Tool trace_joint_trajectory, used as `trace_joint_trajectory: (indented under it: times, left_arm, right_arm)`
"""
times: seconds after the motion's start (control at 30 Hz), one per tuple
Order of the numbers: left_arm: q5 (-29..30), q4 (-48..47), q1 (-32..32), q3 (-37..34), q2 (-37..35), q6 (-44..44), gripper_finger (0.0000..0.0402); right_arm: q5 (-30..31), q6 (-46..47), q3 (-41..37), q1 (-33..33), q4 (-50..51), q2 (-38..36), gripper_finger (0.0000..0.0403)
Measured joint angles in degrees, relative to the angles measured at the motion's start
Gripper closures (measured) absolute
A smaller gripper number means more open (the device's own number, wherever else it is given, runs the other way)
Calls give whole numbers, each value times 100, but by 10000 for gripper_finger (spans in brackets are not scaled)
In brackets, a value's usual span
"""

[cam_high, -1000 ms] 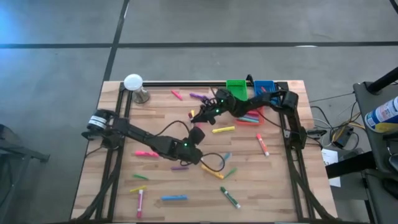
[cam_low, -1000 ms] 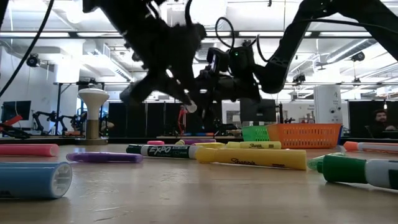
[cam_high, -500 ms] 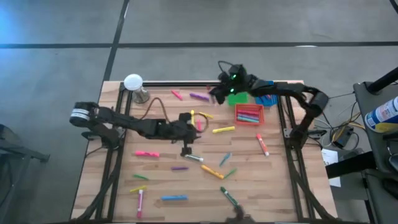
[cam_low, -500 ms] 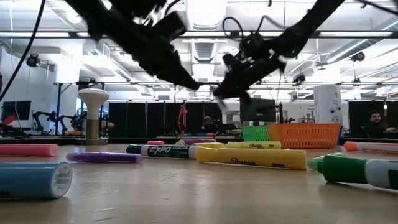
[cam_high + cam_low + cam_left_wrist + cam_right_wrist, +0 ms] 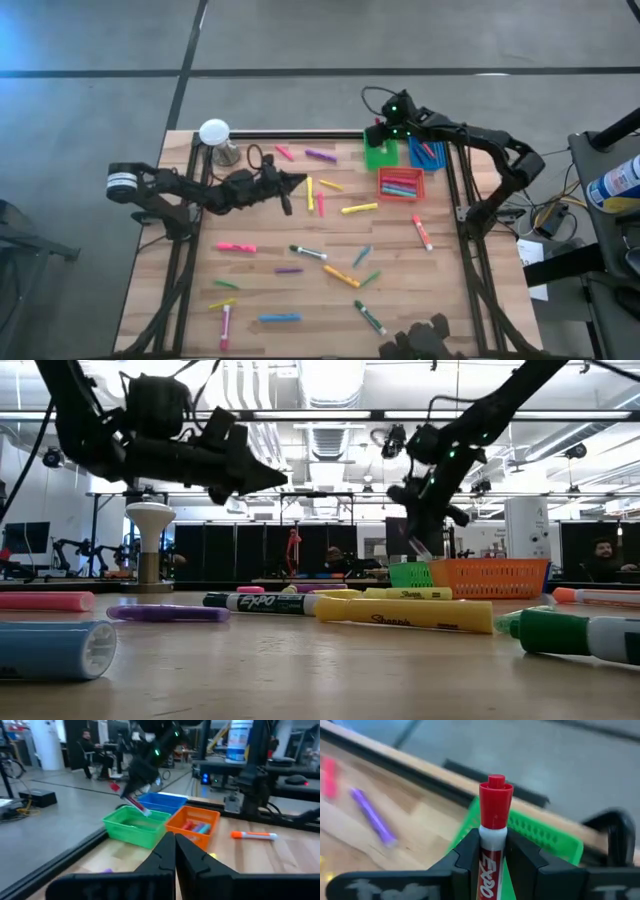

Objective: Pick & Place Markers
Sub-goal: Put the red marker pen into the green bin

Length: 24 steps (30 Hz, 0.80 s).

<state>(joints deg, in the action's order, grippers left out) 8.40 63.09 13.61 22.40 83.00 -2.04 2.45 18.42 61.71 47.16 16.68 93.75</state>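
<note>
Change: both arms have been pulled back from mid-worktop; left end effector [image 5: 290,182] now closed on nothing, right end effector [image 5: 380,137] carried out over the bins.
Near worktop: blue marker [image 5: 55,648], purple marker [image 5: 168,613], black Expo marker [image 5: 255,602], yellow highlighter [image 5: 405,613] and green marker [image 5: 580,632] are seen lying loose along the front edge in the low view.
Worktop [image 5: 450,300]: loose markers are scattered across the middle and front, some close together.
Left end effector: fingers pressed together, empty, held above the worktop left of centre, pointed toward the bins.
Right end effector: clamped on a red-capped Expo marker [image 5: 493,827], cap pointing away from the wrist, held over the green bin [image 5: 379,149].
Step in hand: drop of the red-capped marker, judged.
How to do well: release should be made low and centred over the bin opening, barrel tilted inward so it is not bounced off the rim; colour match should be checked first, since red is held over green.
Green bin: contents cannot be told; looks bare in the left wrist view [image 5: 135,826].
Red bin [image 5: 400,184]: several markers are held inside.
Blue bin [image 5: 425,150]: a few markers are inside.
Far: a person is seated in the room behind.
</note>
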Motion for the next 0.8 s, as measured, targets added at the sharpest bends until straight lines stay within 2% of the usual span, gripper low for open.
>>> trace_joint_trajectory:
  times: [0.17, 0.47, 0.8]
  left_arm:
    - [-7, 191, 142, -196, 0, -22, 401]
    - [-15, 136, 192, -219, 0, -215, 401]
    - [0, 96, 204, -310, 0, -240, 401]
  right_arm:
    - [390, 177, 384, -17, 587, 527, 328]
    - [526, 461, 960, -26, 1164, 1342, 325]
    - [824, 657, 1374, -39, 1880, 1514, 275]
